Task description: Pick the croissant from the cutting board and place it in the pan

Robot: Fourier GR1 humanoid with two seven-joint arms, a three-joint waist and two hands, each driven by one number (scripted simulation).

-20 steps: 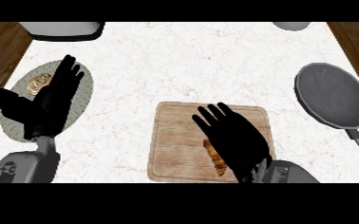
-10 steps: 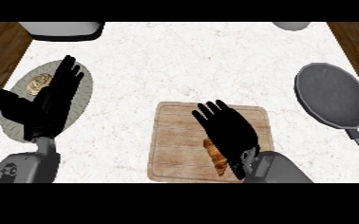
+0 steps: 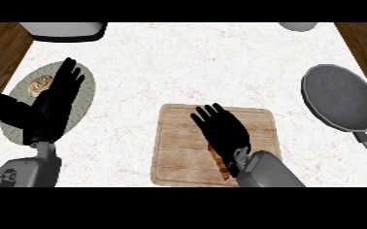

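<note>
We see the croissant (image 3: 223,164) in the lower centre of the frame, lying on the wooden cutting board (image 3: 179,140); only a narrow brown, glossy strip of it shows, running lengthwise down the board, because the right hand (image 3: 224,130) and its grey forearm cover most of it. We see the right hand's fingers (image 3: 204,115) straight and spread apart, pointing toward the upper left, with nothing held between them. We cannot tell whether the palm touches the croissant. The grey pan (image 3: 338,98) sits at the right edge of the frame, well apart from the board, its handle pointing toward the lower right. At the left edge, the left hand (image 3: 54,104) rests with fingers straight and apart above a speckled plate (image 3: 86,97), which carries a small pale pastry (image 3: 40,85). The counter (image 3: 193,63) is white marble.
</note>
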